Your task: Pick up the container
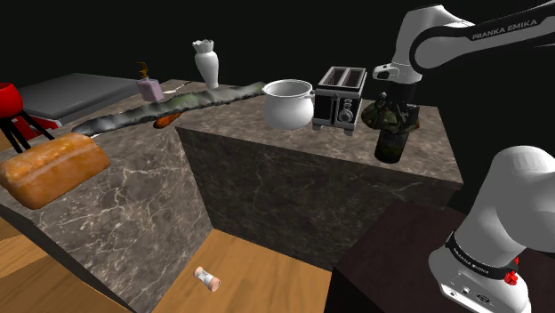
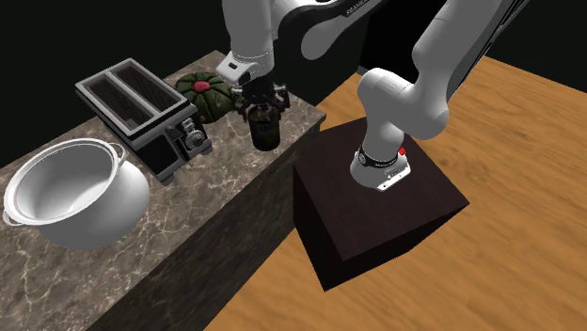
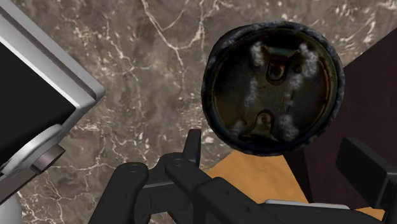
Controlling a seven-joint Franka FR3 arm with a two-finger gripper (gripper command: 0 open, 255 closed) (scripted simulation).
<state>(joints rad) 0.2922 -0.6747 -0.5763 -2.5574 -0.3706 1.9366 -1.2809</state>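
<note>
Shoulder view: the dark, mottled cylindrical container point(image 1: 391, 145) stood upright on the brown marble-patterned counter point(image 1: 293, 153), near the corner closest to the white arm point(image 1: 525, 213), with a silver two-slot toaster point(image 1: 340, 98) and a white two-handled pot point(image 1: 287, 102) further along. Second exterior view: the black two-finger gripper point(image 2: 265, 111) hung directly over the container; a green ridged round object point(image 2: 207, 92) sat behind. Wrist view: the fingers point(image 3: 192, 147) stood apart, clasping nothing, the container's round top beyond them.
</note>
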